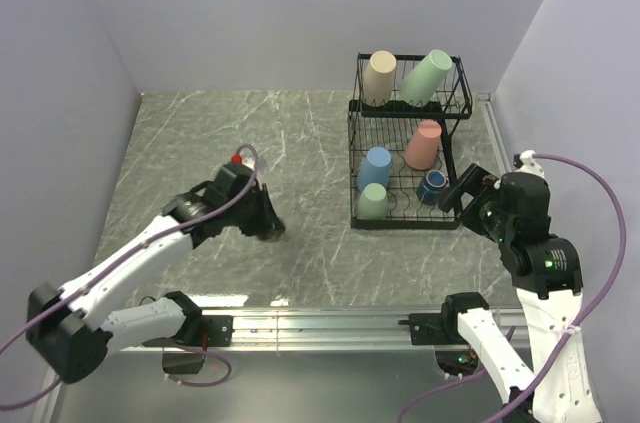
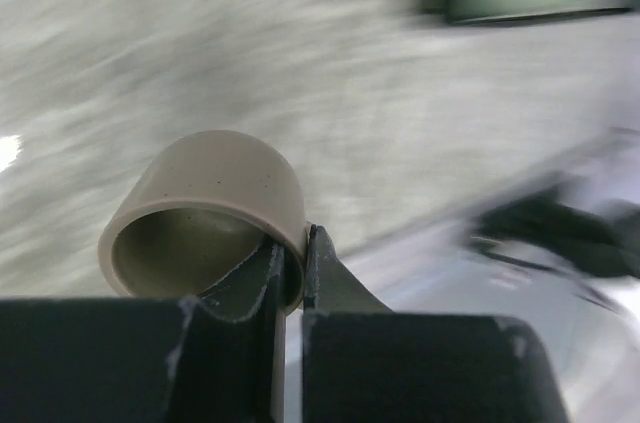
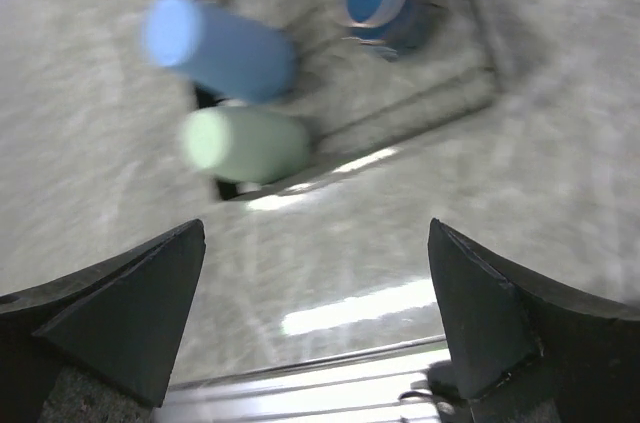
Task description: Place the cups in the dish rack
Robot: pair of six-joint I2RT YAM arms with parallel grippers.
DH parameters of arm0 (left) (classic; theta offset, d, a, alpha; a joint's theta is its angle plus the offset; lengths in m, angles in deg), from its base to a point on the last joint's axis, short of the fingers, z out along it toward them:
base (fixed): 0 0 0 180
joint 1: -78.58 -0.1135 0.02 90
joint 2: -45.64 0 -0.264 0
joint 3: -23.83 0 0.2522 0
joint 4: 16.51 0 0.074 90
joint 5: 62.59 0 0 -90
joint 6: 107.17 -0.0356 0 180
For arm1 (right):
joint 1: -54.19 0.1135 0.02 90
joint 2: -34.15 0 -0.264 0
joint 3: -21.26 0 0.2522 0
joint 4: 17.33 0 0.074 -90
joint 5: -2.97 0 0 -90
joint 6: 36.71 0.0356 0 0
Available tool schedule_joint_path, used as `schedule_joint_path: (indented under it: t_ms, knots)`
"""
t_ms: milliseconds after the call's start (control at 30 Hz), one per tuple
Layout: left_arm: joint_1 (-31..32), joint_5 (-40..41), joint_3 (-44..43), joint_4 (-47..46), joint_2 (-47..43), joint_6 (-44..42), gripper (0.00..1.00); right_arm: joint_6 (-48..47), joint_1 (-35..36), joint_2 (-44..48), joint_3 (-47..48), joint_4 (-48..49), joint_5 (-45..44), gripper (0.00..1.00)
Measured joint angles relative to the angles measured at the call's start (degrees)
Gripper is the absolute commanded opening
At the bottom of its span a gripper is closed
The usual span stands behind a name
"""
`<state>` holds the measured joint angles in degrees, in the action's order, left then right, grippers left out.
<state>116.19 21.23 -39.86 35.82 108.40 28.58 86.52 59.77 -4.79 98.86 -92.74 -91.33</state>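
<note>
My left gripper (image 1: 262,221) is shut on the wall of the olive-tan mug (image 2: 205,213), one finger inside the rim and one outside; the mug barely shows in the top view (image 1: 271,233), over the table left of the dish rack (image 1: 455,103). The rack's top tier holds a beige cup (image 1: 378,78) and a pale green cup (image 1: 425,76). Its lower tier holds a pink cup (image 1: 423,144), a blue cup (image 1: 376,167), a pale green cup (image 1: 372,201) and a navy mug (image 1: 431,185). My right gripper (image 3: 315,293) is open and empty at the rack's front right corner.
Grey walls enclose the marble-patterned table (image 1: 220,143) on the left, back and right. A metal rail (image 1: 320,323) runs along the near edge between the arm bases. The left wrist view is motion-blurred.
</note>
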Motion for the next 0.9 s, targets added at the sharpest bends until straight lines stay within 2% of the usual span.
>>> schedule_joint_path:
  t_ms: [100,167,267,400,500,633,767,900]
  knots:
    - [0.0,-5.4,-3.4,-4.7,-5.0,1.3,0.01,0.1,0.0,1.0,0.2,4.6,10.0,1.0]
    - [0.0,-9.1,-4.1,-10.0,-8.1,3.2,0.01,1.6,0.0,2.1,-1.8,10.7,20.4,1.0]
    - [0.0,-14.8,-1.6,-22.9,-13.4,7.4,0.01,7.7,0.2,3.1,-7.1,21.5,34.0,1.0]
    - [0.0,-19.5,4.7,-40.1,-19.0,12.5,0.01,19.2,0.7,3.2,-12.3,33.2,43.6,1.0]
    - [0.0,-21.0,7.0,-47.8,-20.0,14.9,0.01,26.4,3.5,1.7,-12.7,40.6,46.4,1.0]
    - [0.0,-22.1,7.6,-54.2,-19.0,16.7,0.01,33.6,12.5,-1.2,-12.4,47.9,47.1,1.0]
    - [0.1,-22.6,7.4,-56.1,-18.3,16.4,0.01,41.0,20.0,-5.7,-12.5,54.8,46.4,1.0]
    - [0.3,-23.2,6.3,-55.8,-17.7,15.2,0.01,43.8,22.3,-10.1,-12.5,56.0,44.0,1.0]
